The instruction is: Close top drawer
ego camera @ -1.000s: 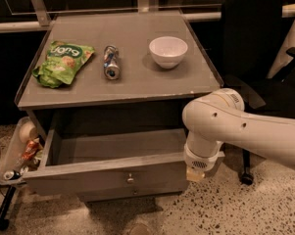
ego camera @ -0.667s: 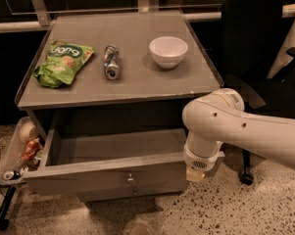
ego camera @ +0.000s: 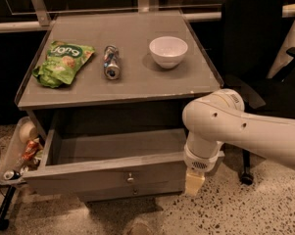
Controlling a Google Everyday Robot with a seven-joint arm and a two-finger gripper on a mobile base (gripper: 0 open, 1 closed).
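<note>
While top drawer (ego camera: pixel 88 173) stays open, jaws, seemingly pressed together, unmoved beside its front.

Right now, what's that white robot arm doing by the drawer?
The robot's job is to close the top drawer, which stands pulled far out. Its claw hangs at the right end of the drawer front, pointing down. A green snack bag, a can and a white bowl sit on the cabinet top.

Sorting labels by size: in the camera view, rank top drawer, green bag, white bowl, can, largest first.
Largest to smallest: top drawer, green bag, white bowl, can. The gripper sits at the drawer's right front corner.
</note>
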